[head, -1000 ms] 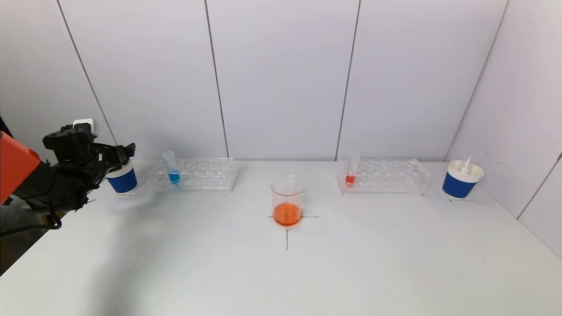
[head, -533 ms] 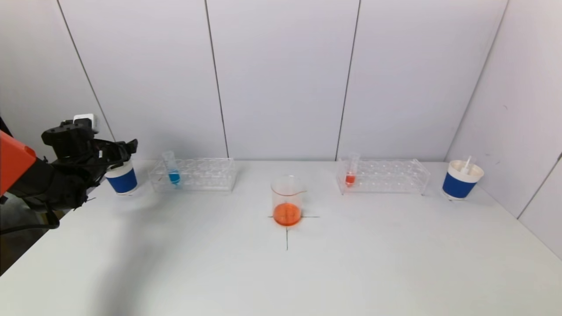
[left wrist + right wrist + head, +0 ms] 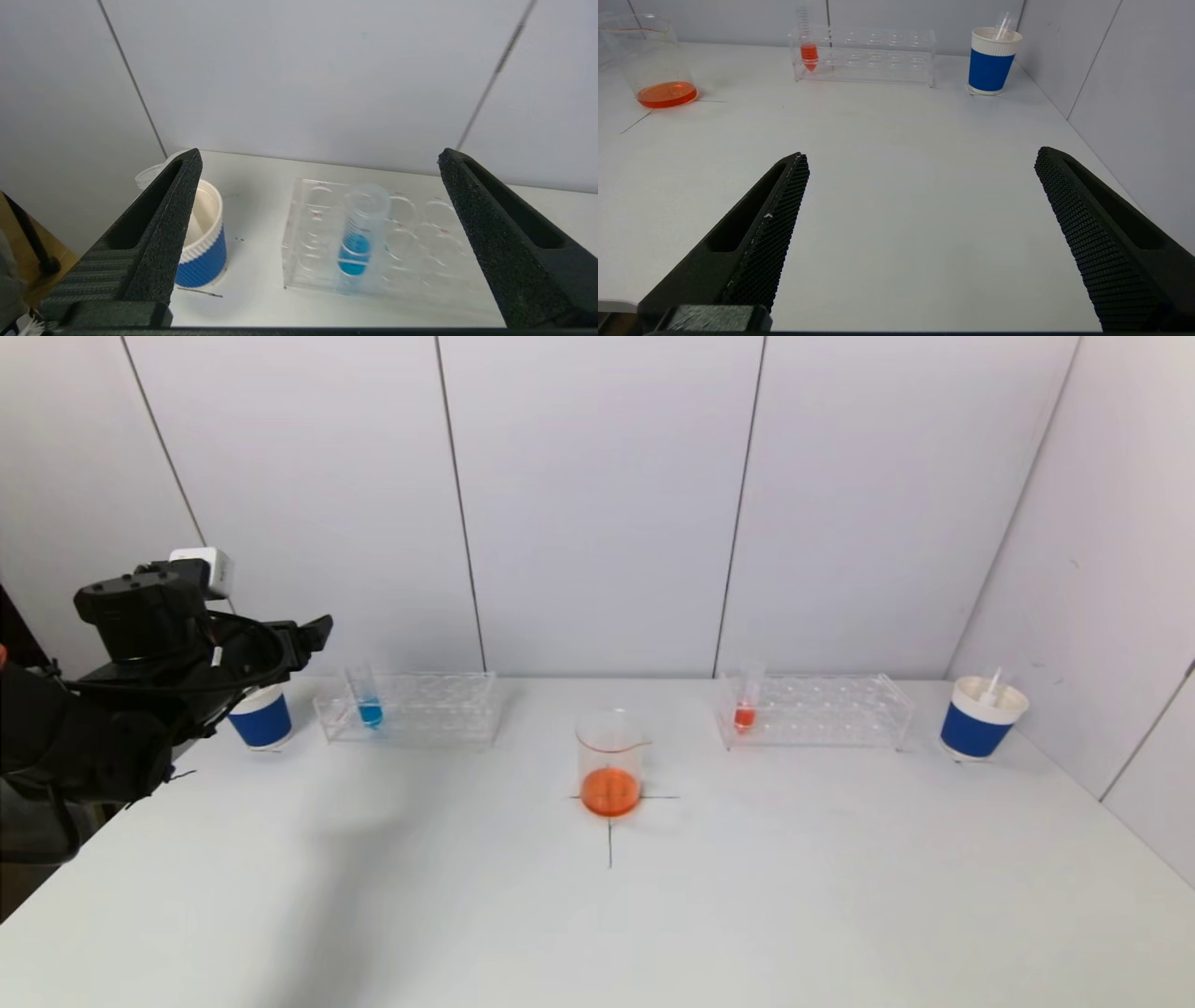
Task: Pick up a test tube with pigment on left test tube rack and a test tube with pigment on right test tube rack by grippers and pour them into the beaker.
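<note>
left claw (image 3: 313,633) has risen toward blue tube (image 3: 357,235), wide open, empty; only right wrist view shows right claw (image 3: 920,163), open, empty, over table (image 3: 896,196)

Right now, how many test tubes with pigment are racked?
2. Blue tube stands at the left rack's left end; orange tube stands at the right rack's left end.

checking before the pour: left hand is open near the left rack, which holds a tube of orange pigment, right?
Not quite: the tube in the left rack holds blue pigment, not orange, as the left wrist view shows. The left hand is indeed open near that rack.
</note>
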